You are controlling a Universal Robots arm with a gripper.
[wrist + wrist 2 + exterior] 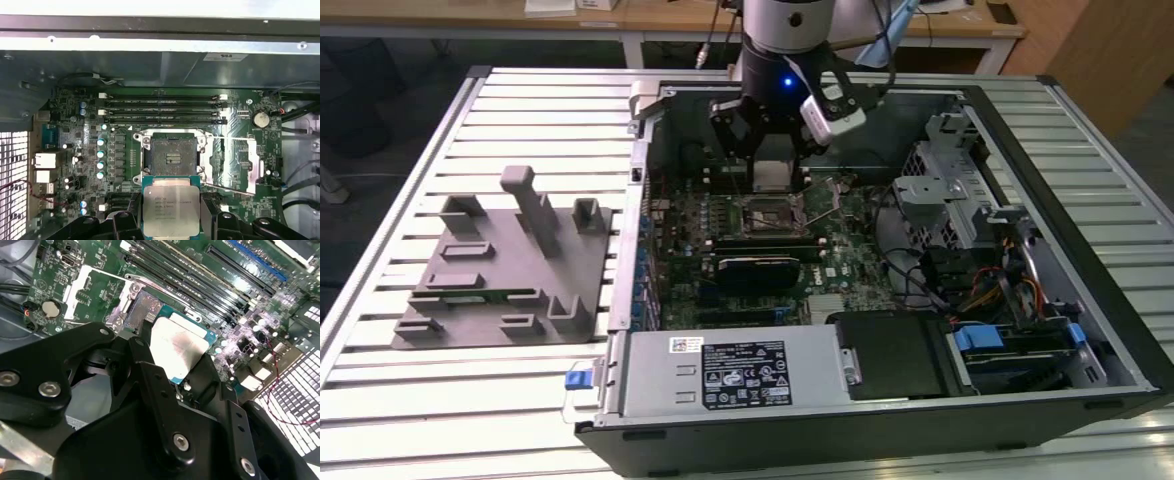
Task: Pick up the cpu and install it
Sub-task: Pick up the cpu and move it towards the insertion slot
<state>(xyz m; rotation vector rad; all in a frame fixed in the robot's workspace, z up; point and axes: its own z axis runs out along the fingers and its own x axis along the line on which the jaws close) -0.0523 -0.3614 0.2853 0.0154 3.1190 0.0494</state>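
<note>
Cpu [170,210] clamped flat between black jaws, silvery top seen in both wrist views. Cpu held over green board [75,150], near open socket [172,156]; socket lid [240,165] swung aside. Memory slots [162,110] seen beyond socket, case wall [150,70] behind. In exterior view, open computer case [854,440] laid on slatted bench [400,400]; grey tray [507,270] set toward exterior view's left.
</note>
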